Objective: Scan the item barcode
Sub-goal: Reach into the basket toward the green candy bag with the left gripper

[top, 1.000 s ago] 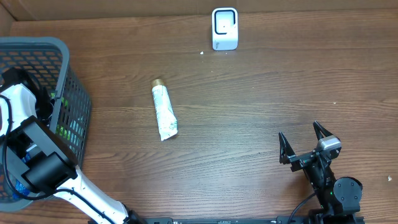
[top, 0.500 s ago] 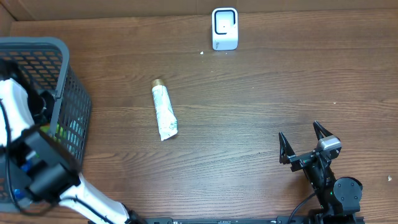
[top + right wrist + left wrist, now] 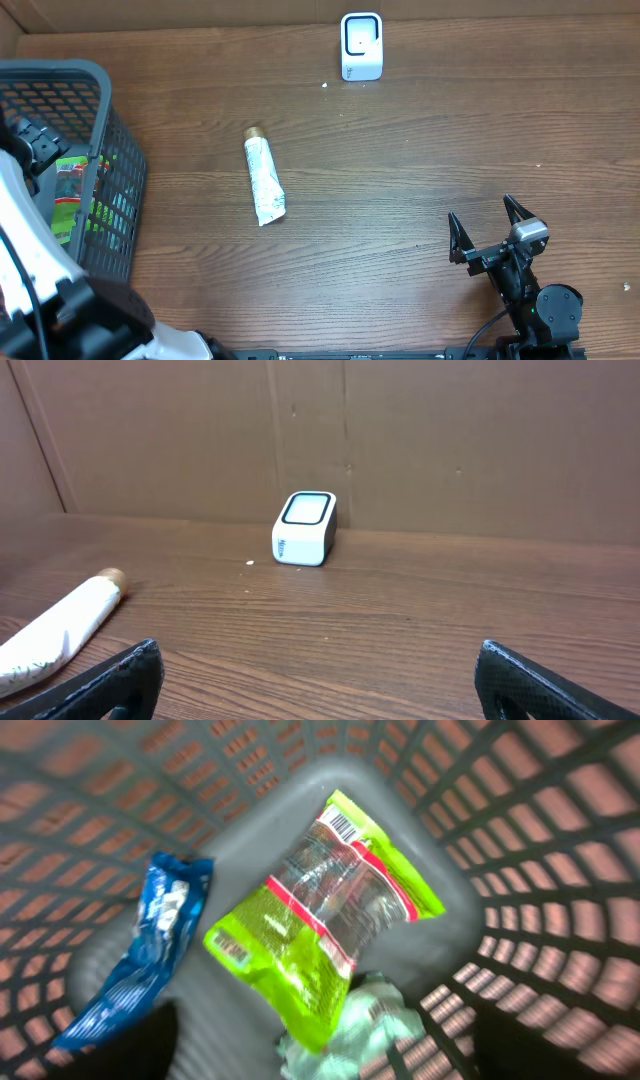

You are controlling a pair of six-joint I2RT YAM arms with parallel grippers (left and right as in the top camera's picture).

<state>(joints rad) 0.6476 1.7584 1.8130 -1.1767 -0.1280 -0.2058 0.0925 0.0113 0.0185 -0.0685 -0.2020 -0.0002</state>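
A white barcode scanner (image 3: 361, 46) stands at the table's far edge, also seen in the right wrist view (image 3: 305, 528). On the table's middle left lies a white tube (image 3: 263, 180) with green print and a gold cap. My left gripper (image 3: 330, 1055) hangs open over the inside of the grey basket (image 3: 110, 110), nothing between its fingers. Below it a green snack bag (image 3: 320, 910) with a barcode lies on the basket floor, beside a blue packet (image 3: 140, 960) and a pale crumpled wrapper (image 3: 375, 1025). My right gripper (image 3: 492, 232) rests open at the front right, far from the tube.
The basket takes up the table's left edge, its mesh walls rising around my left gripper. A brown cardboard wall (image 3: 400, 440) runs behind the scanner. A small white speck (image 3: 324, 85) lies near the scanner.
My left gripper has gone from shut to open, and the green snack bag now shows lying in the basket. The left arm has shifted over the basket. The right arm is unmoved.
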